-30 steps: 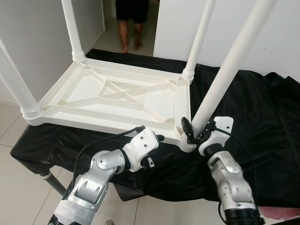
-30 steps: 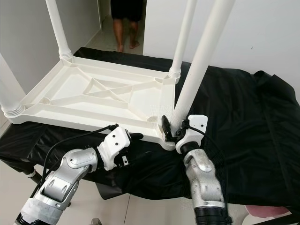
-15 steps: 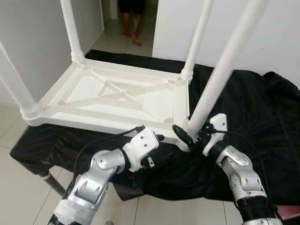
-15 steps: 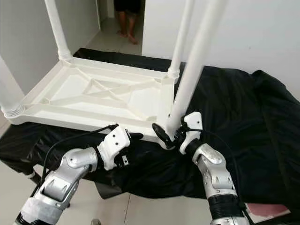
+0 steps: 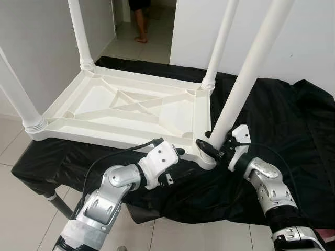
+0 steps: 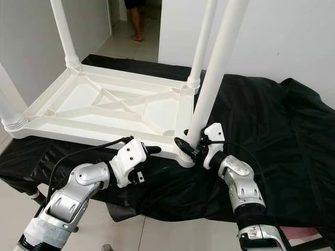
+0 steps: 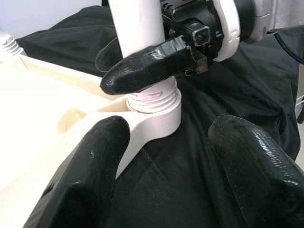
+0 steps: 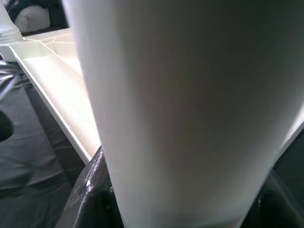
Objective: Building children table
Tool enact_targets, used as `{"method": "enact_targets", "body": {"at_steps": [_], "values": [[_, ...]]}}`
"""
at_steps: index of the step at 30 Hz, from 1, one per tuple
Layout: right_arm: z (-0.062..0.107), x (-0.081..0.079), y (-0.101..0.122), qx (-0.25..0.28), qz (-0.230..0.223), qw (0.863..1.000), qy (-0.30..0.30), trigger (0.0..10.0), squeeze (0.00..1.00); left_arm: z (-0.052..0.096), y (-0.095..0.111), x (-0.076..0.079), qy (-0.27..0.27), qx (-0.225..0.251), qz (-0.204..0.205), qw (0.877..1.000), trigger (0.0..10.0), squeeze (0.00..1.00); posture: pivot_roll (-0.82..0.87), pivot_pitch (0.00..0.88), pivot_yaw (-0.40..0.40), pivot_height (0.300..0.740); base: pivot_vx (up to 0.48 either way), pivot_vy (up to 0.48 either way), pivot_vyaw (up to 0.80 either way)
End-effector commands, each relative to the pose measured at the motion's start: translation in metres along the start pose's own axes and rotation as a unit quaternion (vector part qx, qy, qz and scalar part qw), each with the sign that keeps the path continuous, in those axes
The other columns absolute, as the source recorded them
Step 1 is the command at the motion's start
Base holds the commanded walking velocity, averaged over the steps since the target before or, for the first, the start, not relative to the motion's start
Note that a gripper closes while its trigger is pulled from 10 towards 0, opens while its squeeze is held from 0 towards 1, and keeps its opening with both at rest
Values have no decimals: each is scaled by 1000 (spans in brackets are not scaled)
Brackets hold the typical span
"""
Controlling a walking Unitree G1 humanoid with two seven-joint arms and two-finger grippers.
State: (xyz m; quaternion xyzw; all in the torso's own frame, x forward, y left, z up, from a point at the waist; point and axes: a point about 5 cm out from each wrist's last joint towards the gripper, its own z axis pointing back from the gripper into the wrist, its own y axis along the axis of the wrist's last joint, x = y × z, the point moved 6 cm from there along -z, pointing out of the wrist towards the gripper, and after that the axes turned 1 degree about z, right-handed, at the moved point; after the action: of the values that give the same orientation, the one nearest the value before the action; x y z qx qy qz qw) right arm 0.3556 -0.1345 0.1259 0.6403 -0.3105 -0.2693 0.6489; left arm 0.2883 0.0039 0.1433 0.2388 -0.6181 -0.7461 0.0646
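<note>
Lying upside down on the black cloth [image 5: 293,120], the white tabletop [image 5: 131,107] had four legs up. Near-right leg [image 5: 246,78] stood straighter than a second ago, so probably seating. Right gripper [image 5: 213,149] fingers clamped its base; left gripper [image 5: 175,157] fingers wide, beside the socket [image 7: 154,107].

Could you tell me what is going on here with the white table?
The robot is putting together a white plastic table, which lies upside down on a black cloth. The right gripper is clamped around the base of the near right leg, at its threaded corner socket. The left gripper is open, hovering just in front of that same corner. The other three legs stand in their corners. A person stands in the doorway behind.
</note>
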Motion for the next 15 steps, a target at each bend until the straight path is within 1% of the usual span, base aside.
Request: {"method": "enact_targets", "body": {"at_steps": [1,4,5,6,7,8,9,11,12,14,15], "values": [[0,-10,-10,-7,-33,999,13,10000,0,0,1,-5,24,2,-3,1000,10000,0,19,26,-45,740,0,0,0],[-1,-10,-7,3,-41,999,6,10000,0,-1,1,-5,24,2,-2,1000,10000,0,19,26,-45,740,0,0,0],[-3,-10,-2,14,-48,999,-17,10000,0,-1,2,-5,24,3,-2,1000,10000,0,15,30,-50,740,0,0,0],[-6,-8,-2,14,-66,996,-52,10000,0,-1,2,-5,25,4,-1,1000,10000,0,7,34,-51,740,0,0,0],[-8,-10,0,27,-91,992,-86,10000,0,-2,2,-6,27,5,0,1000,10000,0,3,34,-51,740,0,0,0],[-8,-10,0,27,-91,992,-86,10000,0,-2,2,-6,27,5,0,1000,10000,0,3,34,-51,740,0,0,0],[-8,-10,1,30,-100,988,-115,10000,0,-2,2,-7,29,6,1,1000,10000,0,1,38,-49,740,0,0,0],[-8,-10,1,30,-100,988,-115,10000,0,-2,2,-7,29,6,1,1000,10000,0,1,38,-49,740,0,0,0],[-8,-9,0,27,-97,985,-142,10000,0,-2,2,-8,31,6,2,1000,10000,0,1,38,-49,740,0,0,0],[-8,-9,0,27,-97,985,-142,10000,0,-2,2,-8,31,6,2,1000,10000,0,1,38,-49,740,0,0,0],[-6,-5,-4,22,-105,978,-178,10000,0,-2,3,-8,31,7,3,1000,10000,0,-2,40,-50,740,0,0,0]]}}
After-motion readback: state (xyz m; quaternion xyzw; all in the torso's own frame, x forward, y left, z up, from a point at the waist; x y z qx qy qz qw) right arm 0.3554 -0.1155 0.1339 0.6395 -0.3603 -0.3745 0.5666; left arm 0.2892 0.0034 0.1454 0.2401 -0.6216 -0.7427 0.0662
